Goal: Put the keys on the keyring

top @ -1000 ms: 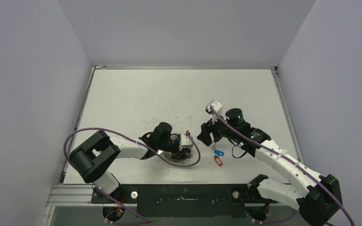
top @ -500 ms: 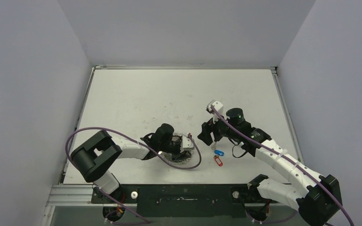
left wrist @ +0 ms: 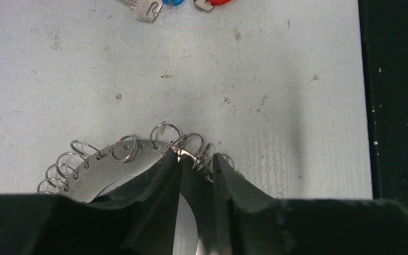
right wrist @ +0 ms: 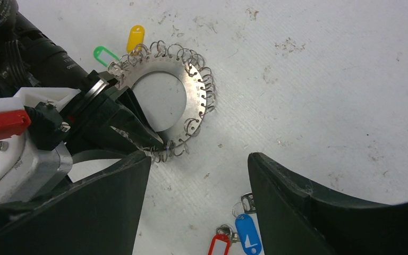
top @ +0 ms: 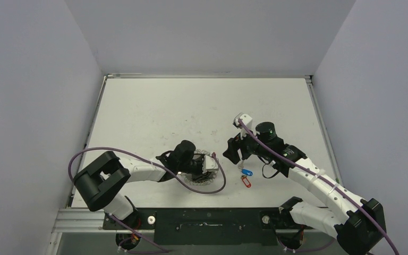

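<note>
Two keys (top: 247,172) lie right of the keyring (top: 204,179), just near the right gripper (top: 234,154). Left wrist: left gripper (left wrist: 196,159) narrowly parted astride a rim loop; grip unclear. Right wrist: fingers (right wrist: 297,196) spread wide, holding nothing.

A yellow oblong plastic tag (right wrist: 135,37) and a green plastic tag (right wrist: 104,54) are lying just beside each other on the scuffed white table (right wrist: 324,79) — plain grey walls (top: 202,32) are enclosing it.
</note>
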You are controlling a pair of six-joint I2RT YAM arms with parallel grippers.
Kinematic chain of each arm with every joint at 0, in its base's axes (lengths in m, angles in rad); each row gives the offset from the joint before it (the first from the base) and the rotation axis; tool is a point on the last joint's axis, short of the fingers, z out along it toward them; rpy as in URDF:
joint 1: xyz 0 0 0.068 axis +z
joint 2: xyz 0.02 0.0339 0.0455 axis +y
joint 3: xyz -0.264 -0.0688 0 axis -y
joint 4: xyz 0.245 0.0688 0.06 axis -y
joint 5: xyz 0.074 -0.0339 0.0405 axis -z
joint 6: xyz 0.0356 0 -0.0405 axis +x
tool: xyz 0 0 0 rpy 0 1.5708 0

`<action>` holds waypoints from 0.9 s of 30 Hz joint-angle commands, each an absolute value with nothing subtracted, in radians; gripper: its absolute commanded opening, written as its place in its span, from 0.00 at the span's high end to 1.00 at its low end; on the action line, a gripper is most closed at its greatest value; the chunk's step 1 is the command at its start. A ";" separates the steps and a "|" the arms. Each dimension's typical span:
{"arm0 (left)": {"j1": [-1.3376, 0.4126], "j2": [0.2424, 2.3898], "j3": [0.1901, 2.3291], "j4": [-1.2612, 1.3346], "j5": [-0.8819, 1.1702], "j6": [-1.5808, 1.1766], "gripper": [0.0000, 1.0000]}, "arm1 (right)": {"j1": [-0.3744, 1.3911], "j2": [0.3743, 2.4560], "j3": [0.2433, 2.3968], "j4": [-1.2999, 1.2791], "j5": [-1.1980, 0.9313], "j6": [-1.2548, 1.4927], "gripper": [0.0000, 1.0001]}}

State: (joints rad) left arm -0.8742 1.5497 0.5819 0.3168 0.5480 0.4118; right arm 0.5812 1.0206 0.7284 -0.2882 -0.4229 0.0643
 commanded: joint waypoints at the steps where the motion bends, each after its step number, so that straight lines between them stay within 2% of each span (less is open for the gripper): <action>1: -0.884 1.489 0.557 0.313 0.533 0.445 0.69 | 0.573 1.000 0.739 -0.260 -0.425 0.069 0.32; 15: -0.891 1.505 0.596 0.300 0.479 0.429 0.64 | 0.569 1.001 0.747 -0.265 -0.428 0.074 0.32; 21: -0.889 1.433 0.616 0.292 0.296 0.109 0.53 | 0.563 0.996 0.746 -0.259 -0.410 0.096 0.31; 27: -0.885 1.430 0.750 0.015 0.203 -0.202 0.51 | 0.559 1.001 0.747 -0.263 -0.385 0.122 0.30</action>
